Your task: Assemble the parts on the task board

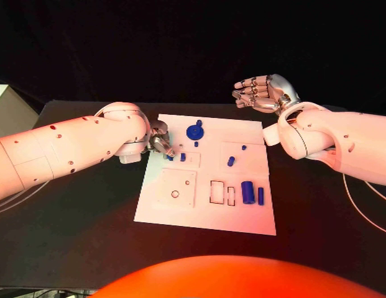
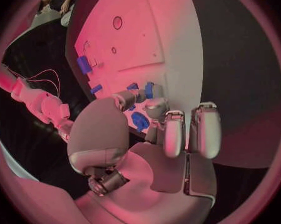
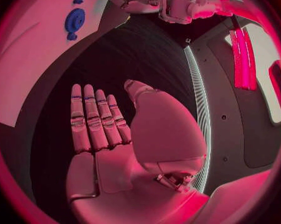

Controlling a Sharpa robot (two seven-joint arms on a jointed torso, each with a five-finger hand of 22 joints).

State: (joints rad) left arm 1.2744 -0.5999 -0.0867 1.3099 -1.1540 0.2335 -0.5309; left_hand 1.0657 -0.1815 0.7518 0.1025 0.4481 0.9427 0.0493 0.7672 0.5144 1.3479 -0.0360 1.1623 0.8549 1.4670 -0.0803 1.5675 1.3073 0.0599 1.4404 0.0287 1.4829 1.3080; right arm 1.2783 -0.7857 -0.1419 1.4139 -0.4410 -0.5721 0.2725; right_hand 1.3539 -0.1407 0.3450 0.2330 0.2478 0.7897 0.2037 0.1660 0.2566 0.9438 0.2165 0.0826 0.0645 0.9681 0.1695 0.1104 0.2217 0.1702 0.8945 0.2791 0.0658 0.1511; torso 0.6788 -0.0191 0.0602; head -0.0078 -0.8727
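Nearest us on the board (image 1: 161,211), a blue cylinder (image 1: 247,192) and a slimmer bar (image 1: 261,195) lie side by side near the right edge. Up the board, the left hand (image 1: 160,142) sits over the left edge, fingertips (image 2: 154,107) closing on a small blue part (image 2: 149,90), pinched, it seems, though they hide the contact. Beyond stands a round blue piece (image 1: 194,131). Farthest back, the right hand (image 1: 263,92) hovers off the board's far right corner, fingers half open, holding nothing.
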